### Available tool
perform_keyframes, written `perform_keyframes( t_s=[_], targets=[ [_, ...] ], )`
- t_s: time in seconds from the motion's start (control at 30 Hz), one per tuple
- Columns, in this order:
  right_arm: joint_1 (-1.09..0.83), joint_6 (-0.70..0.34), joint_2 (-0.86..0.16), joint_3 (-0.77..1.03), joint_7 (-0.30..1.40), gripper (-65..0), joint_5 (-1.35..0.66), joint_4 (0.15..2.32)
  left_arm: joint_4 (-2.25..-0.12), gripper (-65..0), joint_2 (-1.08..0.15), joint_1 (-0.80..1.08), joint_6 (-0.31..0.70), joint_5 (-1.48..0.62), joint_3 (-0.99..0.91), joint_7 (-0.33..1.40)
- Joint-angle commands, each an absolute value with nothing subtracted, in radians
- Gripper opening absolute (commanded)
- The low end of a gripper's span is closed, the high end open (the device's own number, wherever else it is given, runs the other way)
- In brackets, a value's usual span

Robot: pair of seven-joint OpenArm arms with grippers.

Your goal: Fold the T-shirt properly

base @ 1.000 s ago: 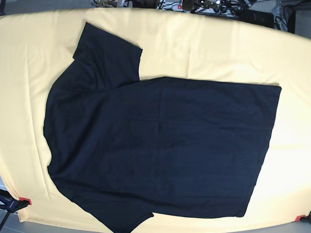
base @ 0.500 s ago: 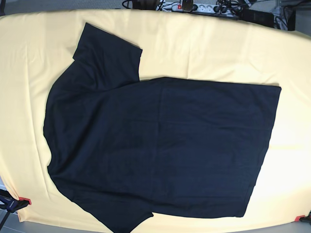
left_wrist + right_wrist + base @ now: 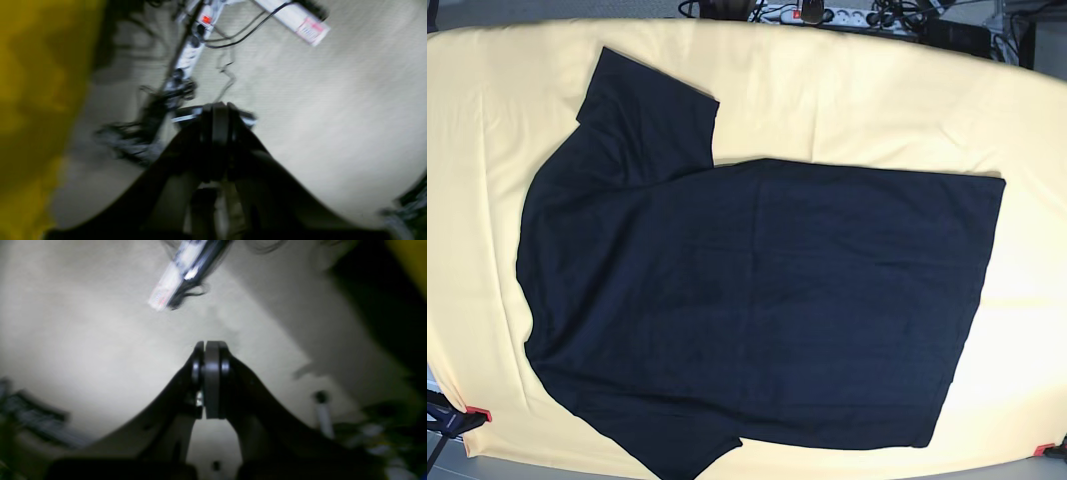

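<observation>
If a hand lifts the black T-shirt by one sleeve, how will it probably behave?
The T-shirt lies flat with soft creases, so it is probably floppy and would drape and stretch out, not hold shape. It rests on the yellow cloth, so pushing may bunch or drag both fabrics.

The T-shirt [image 3: 757, 300] is plain black, close to very dark navy, with no print. The cloth [image 3: 847, 100] covering the table is pale yellow and unpatterned. 2 small red clamps [image 3: 479, 413] sit at its near corners. Both grippers, left gripper [image 3: 215, 110] and right gripper [image 3: 208, 346], are black. The floor [image 3: 83, 340] is pale grey-beige.
</observation>
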State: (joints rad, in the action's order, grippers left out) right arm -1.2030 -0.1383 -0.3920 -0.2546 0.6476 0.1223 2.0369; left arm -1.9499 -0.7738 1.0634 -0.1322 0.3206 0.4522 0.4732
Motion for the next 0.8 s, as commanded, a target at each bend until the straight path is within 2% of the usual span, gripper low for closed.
perform_keyframes(
  t_s=[0.0,0.23,0.43,0.53,0.77],
  targets=[
    [-1.23,-0.119,-0.414,-0.255,0.646,-65.0,0.142,2.073,-1.995,-65.0,-0.794,1.086,-0.154,0.35,0.455,0.479],
    [-1.238,-0.001,-0.466,-0.255,0.653,-65.0,0.273,2.214,-2.138,-65.0,-0.871,1.092,-0.292,0.554,0.45,0.551],
    [-1.235,0.044,-0.466,-0.254,0.647,-65.0,0.407,2.313,-2.171,-65.0,-0.87,1.091,-0.292,0.594,0.322,0.528],
    [-1.227,0.062,-0.466,-0.254,0.613,-65.0,0.458,2.349,-2.171,-65.0,-0.87,1.09,-0.277,0.571,0.211,0.477],
    [-1.109,0.044,-0.466,-0.254,0.594,-65.0,0.45,2.356,-2.171,-65.0,-0.87,0.984,-0.15,0.389,0.011,0.44]
  ],
)
